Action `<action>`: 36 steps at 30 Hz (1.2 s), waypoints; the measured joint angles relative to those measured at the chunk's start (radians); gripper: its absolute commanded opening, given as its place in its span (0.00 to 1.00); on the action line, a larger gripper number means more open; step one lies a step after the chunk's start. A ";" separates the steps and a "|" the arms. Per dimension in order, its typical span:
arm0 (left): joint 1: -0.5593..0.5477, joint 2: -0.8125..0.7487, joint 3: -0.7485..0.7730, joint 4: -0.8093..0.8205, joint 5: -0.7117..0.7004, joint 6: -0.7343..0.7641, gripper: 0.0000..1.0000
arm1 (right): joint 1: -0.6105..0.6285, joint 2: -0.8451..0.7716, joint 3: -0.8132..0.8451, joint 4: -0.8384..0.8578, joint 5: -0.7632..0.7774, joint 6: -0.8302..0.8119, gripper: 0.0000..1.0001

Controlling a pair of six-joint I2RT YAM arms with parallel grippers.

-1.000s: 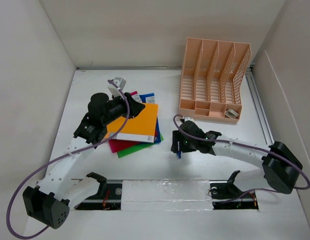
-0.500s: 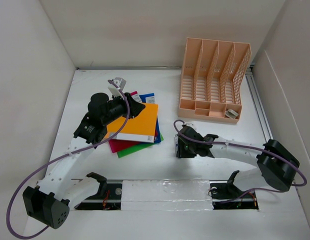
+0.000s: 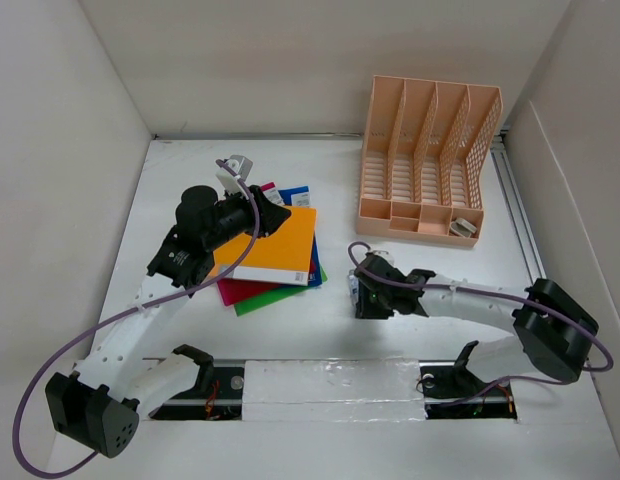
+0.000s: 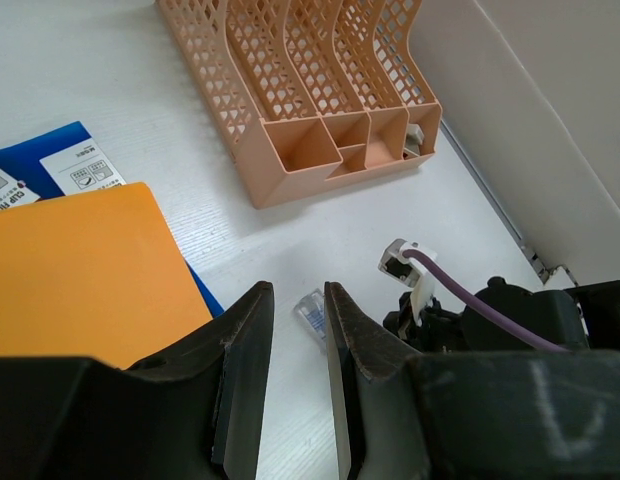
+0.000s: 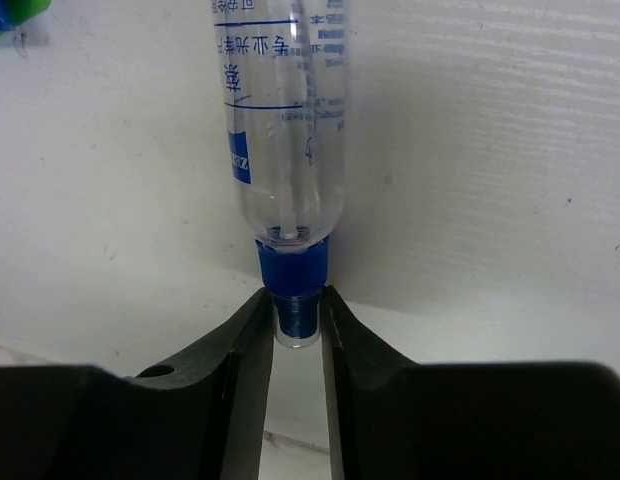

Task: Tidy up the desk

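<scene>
The desk (image 3: 190,175) is a white tabletop with a taped rail (image 3: 330,385) along its near edge. A clear glue bottle (image 5: 285,130) with a blue cap lies on it; it also shows in the left wrist view (image 4: 310,315). My right gripper (image 5: 296,320) is low over the desk (image 3: 360,298) and shut on the bottle's blue cap tip. My left gripper (image 4: 297,300) is open and empty, held above the right edge of an orange folder (image 3: 275,245) that tops a stack of coloured folders.
A peach slotted file rack (image 3: 425,160) stands at the back right, with a small grey object (image 3: 462,228) in its front tray. Green, magenta and blue folders (image 3: 252,293) stick out under the orange one. White walls close in the left, back and right.
My right gripper has shifted a little nearer, down onto the glue bottle, and its jaws now hold the cap. The left arm has not moved.
</scene>
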 measured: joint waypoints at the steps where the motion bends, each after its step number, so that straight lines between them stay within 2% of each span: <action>1: 0.000 0.000 0.000 0.000 0.000 0.000 0.23 | 0.002 -0.005 0.000 -0.006 0.000 0.004 0.26; 6: 0.000 0.000 0.000 0.000 0.005 0.000 0.23 | 0.003 -0.033 0.000 -0.040 0.002 0.016 0.16; 12: 0.000 0.000 0.000 0.001 0.008 0.000 0.23 | 0.016 -0.105 0.007 -0.130 0.039 0.031 0.15; 18: 0.000 -0.001 0.000 0.001 0.016 0.000 0.23 | 0.006 -0.194 0.106 -0.217 0.130 0.024 0.11; 21: 0.000 -0.005 0.000 0.001 0.020 0.000 0.23 | -0.013 -0.202 0.147 -0.219 0.159 0.000 0.10; 27: 0.000 -0.014 0.000 0.003 0.027 -0.001 0.23 | -0.147 -0.211 0.246 -0.225 0.158 -0.076 0.09; 32: 0.000 -0.026 0.000 0.005 0.033 -0.001 0.23 | -0.346 -0.217 0.283 -0.158 -0.006 -0.147 0.09; 36: 0.000 -0.033 0.000 0.005 0.033 -0.001 0.24 | -0.480 -0.174 0.284 -0.070 -0.296 -0.161 0.11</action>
